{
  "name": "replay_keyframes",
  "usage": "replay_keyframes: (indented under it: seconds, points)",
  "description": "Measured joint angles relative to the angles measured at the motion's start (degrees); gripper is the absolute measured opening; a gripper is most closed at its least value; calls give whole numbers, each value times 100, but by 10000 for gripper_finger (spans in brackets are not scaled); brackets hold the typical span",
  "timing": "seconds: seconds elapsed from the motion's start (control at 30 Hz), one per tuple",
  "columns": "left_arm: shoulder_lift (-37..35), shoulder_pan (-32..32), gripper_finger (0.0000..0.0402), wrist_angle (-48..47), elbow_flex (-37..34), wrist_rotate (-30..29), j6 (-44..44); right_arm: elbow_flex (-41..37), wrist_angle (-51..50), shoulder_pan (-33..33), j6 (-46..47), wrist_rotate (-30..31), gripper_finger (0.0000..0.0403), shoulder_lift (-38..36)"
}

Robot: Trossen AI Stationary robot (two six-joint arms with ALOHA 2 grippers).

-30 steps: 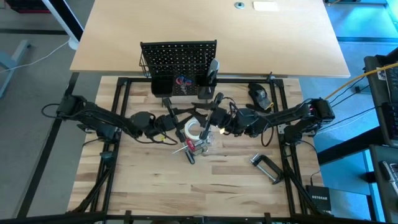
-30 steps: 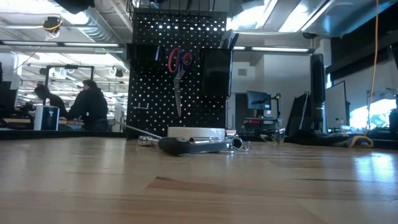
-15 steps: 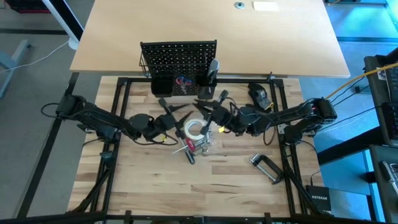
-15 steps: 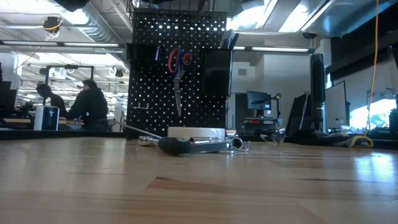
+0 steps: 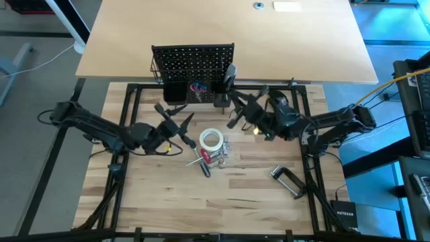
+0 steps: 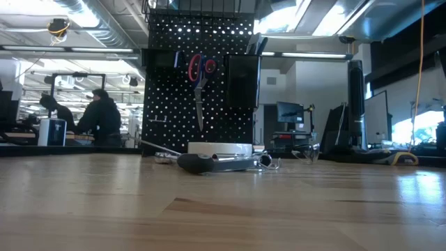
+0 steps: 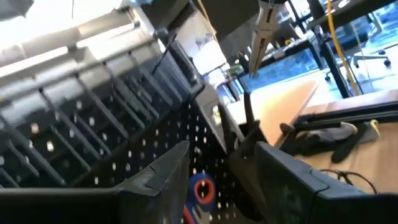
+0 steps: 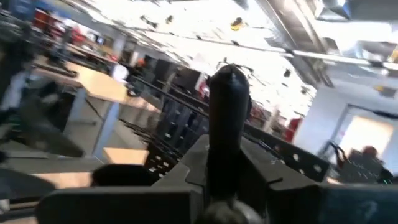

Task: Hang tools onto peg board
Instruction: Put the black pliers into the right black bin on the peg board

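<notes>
The peg board (image 5: 193,64) stands upright at the far edge of the butcher-block table (image 5: 168,195), and part of the job looks done: the red-handled scissors (image 6: 200,84) already hang on its face, and something dark stands in one of its square cups (image 6: 243,80). Still lying on the table in front of the board are the white tape roll (image 5: 211,140), a red-handled tool (image 5: 203,160) with small metal bits just beside the roll, and a silver C-clamp (image 5: 288,181) well apart to the board's right. The left gripper (image 5: 173,119) hovers in front of the board with its fingers spread and nothing between them. The right gripper (image 5: 243,107) is clamped on a dark-handled tool (image 8: 227,134) just in front of the board's right cup. Only the right wrist view shows that grip; the low view shows the scissors hanging, while neither arm appears there.
</notes>
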Motion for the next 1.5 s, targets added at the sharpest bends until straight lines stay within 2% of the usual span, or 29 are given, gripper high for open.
replay_keyframes:
  seconds: [0.07, 0.17, 0.33, 0.7, 1.27, 1.5]
  points:
    - [-194, 108, 171, -545, 0, 112, -523, 0, -306, -262, 369, -251, 52, 0]
    - [-474, 267, 171, -1187, 0, 603, -1298, 0, -926, -681, 1183, -870, 48, 3]
    - [-794, 465, 171, -1783, 0, 1264, -2080, 0, -1207, -1240, 1998, -1088, 50, 11]
    - [-794, 537, 171, -1866, 0, 1364, -2159, 0, -1180, -1820, 2923, -1756, 53, 375]
    - [-790, 537, 171, -1867, 0, 1354, -2167, 7, -1174, -1922, 2927, -1426, 55, 1013]
    - [-790, 537, 171, -1865, -2, 1349, -2167, 7, -1184, -1920, 3107, -1419, 70, 1025]
